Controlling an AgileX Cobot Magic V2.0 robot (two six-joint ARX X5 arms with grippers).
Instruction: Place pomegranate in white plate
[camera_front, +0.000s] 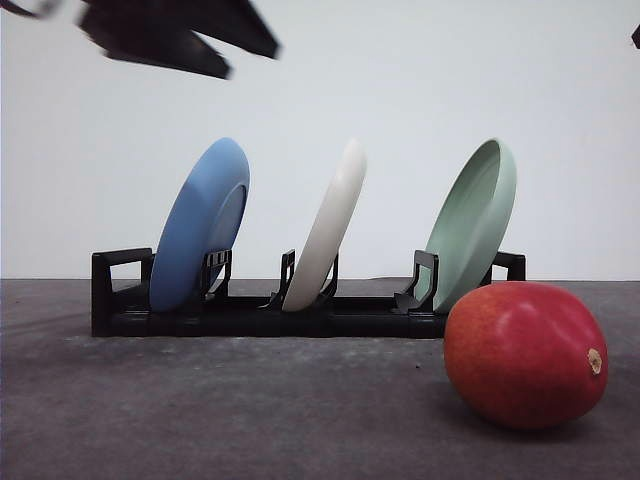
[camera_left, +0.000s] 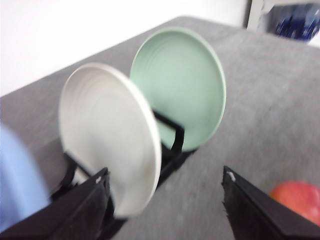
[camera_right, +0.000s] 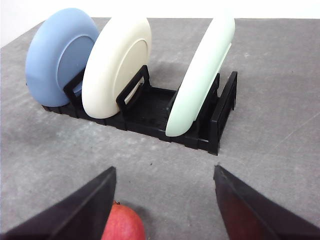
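The pomegranate (camera_front: 525, 355), red with an orange blush and a tan nub, lies on the grey table at the front right, in front of the rack's right end. The white plate (camera_front: 328, 228) stands on edge in the middle slot of the black rack (camera_front: 120, 300). In the left wrist view my left gripper (camera_left: 165, 175) is open above the table, with the white plate (camera_left: 107, 135) just beyond one finger and the pomegranate (camera_left: 297, 200) beside the other. My right gripper (camera_right: 164, 170) is open and empty, with the pomegranate (camera_right: 122, 224) by one finger and the white plate (camera_right: 117, 67) further off.
A blue plate (camera_front: 200, 225) stands in the rack's left slot and a pale green plate (camera_front: 475, 220) in its right slot. My left arm (camera_front: 180, 38) shows blurred high at the top left. The table's grey surface spreads in front of the rack.
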